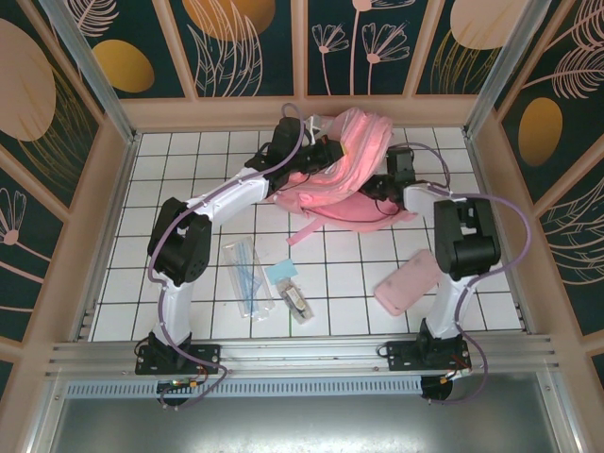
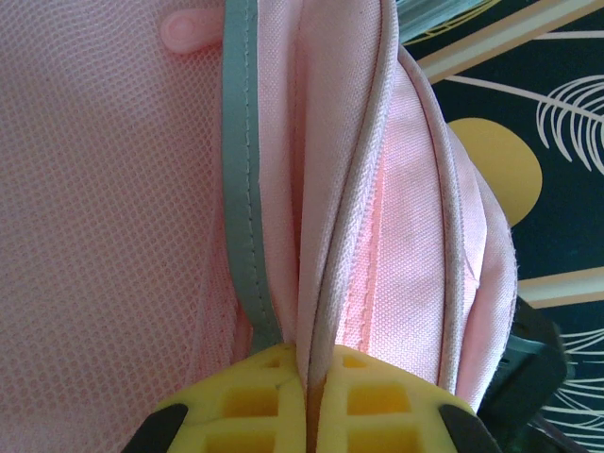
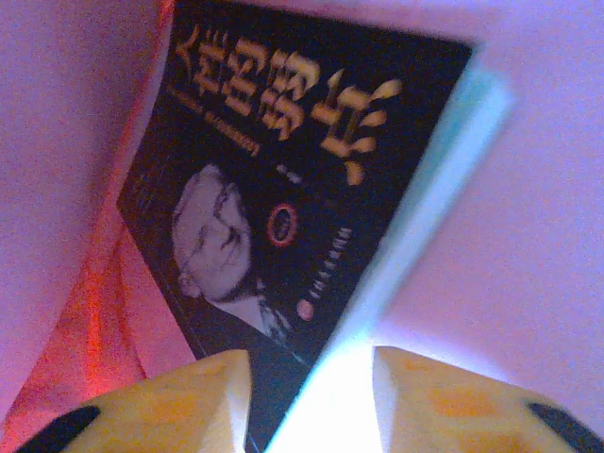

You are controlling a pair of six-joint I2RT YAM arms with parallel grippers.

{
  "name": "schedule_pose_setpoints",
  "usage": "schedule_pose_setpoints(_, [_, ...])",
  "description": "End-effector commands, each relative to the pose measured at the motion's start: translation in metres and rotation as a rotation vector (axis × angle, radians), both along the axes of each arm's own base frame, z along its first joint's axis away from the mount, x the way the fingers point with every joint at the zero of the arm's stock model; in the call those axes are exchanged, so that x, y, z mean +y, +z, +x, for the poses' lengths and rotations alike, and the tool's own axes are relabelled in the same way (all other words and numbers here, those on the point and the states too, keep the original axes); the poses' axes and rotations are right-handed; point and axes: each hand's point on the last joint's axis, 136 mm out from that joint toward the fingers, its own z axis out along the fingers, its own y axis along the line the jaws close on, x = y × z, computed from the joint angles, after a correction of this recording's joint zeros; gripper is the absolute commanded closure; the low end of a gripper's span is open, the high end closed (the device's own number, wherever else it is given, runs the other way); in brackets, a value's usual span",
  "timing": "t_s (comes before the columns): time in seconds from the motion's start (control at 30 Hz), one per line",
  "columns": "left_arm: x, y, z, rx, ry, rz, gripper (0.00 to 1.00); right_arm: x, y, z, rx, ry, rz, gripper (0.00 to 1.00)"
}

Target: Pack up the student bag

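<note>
The student bag (image 1: 363, 142) lay at the far middle of the tabletop (image 1: 189, 179), and both of my arms reached to it. My left claw (image 2: 307, 394) was together and clamped on a fold of the bag's pink cloth, just beside a grey stripe (image 2: 241, 170). I think I held this edge up so that the mouth of the bag was open and my other arm could go in.

My right claw (image 3: 311, 377) was inside the bag, with pink cloth on all sides. Its two fingers (image 3: 189, 392) stood apart, and a dark book (image 3: 274, 179) with yellow letters and a face on the cover passed between them, tilted. Whether the fingers pressed on the book or were only around it, I could not tell. The book leaned on the wall of the bag, so I judge it was nearly in its place.

A flat pink pouch (image 1: 408, 283) and a clear packet (image 1: 247, 276) lay on the near tiles, well apart from the bag. I suppose they waited for their turn, so the packing was not finished.
</note>
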Motion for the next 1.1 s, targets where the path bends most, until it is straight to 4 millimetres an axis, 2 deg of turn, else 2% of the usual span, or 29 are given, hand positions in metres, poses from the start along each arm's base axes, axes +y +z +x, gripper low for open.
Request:
schedule_pose_setpoints(0.0, [-0.011, 0.07, 0.004, -0.163, -0.015, -0.125, 1.0, -0.048, 0.04, -0.013, -0.051, -0.13, -0.103, 0.55])
schedule_pose_setpoints(0.1, [-0.015, 0.067, 0.01, -0.156, -0.012, -0.133, 1.0, -0.078, 0.053, -0.038, -0.035, -0.22, -0.2, 0.47])
schedule_pose_setpoints(0.17, [-0.018, 0.064, 0.013, -0.146, -0.014, -0.14, 1.0, -0.089, 0.064, -0.054, -0.043, -0.249, -0.233, 0.43])
schedule_pose_setpoints(0.2, [-0.019, 0.064, 0.013, -0.142, -0.016, -0.145, 0.96, -0.092, 0.071, -0.063, -0.052, -0.26, -0.242, 0.41])
schedule_pose_setpoints(0.23, [-0.02, 0.062, 0.014, -0.138, -0.019, -0.145, 0.87, -0.094, 0.077, -0.07, -0.059, -0.264, -0.242, 0.4])
schedule_pose_setpoints(0.3, [-0.021, 0.058, 0.014, -0.119, -0.022, -0.137, 0.51, -0.09, 0.088, -0.085, -0.079, -0.256, -0.227, 0.39])
schedule_pose_setpoints(0.33, [-0.021, 0.058, 0.013, -0.117, -0.025, -0.133, 0.41, -0.087, 0.092, -0.091, -0.087, -0.251, -0.22, 0.38])
schedule_pose_setpoints(0.37, [-0.019, 0.057, 0.011, -0.113, -0.026, -0.125, 0.22, -0.083, 0.096, -0.097, -0.096, -0.245, -0.208, 0.38])
schedule_pose_setpoints(0.43, [-0.011, 0.056, 0.005, -0.12, -0.012, -0.101, 0.03, -0.071, 0.099, -0.109, -0.106, -0.229, -0.183, 0.38])
schedule_pose_setpoints(0.53, [0.008, 0.052, -0.006, -0.138, 0.03, -0.044, 0.01, -0.041, 0.096, -0.124, -0.106, -0.181, -0.13, 0.39])
schedule_pose_setpoints(0.63, [0.036, 0.024, -0.016, -0.114, 0.097, 0.044, 0.01, -0.008, 0.086, -0.136, -0.09, -0.145, -0.087, 0.4])
schedule_pose_setpoints(0.77, [0.079, -0.033, -0.031, 0.002, 0.193, 0.11, 0.01, 0.028, 0.068, -0.147, -0.068, -0.119, -0.054, 0.42])
schedule_pose_setpoints(0.9, [0.105, -0.084, -0.054, 0.13, 0.277, 0.093, 0.01, 0.037, 0.056, -0.147, -0.034, -0.14, -0.052, 0.42])
schedule_pose_setpoints(1.07, [0.118, -0.132, -0.074, 0.297, 0.356, -0.053, 0.07, 0.035, 0.057, -0.144, -0.038, -0.173, -0.042, 0.42])
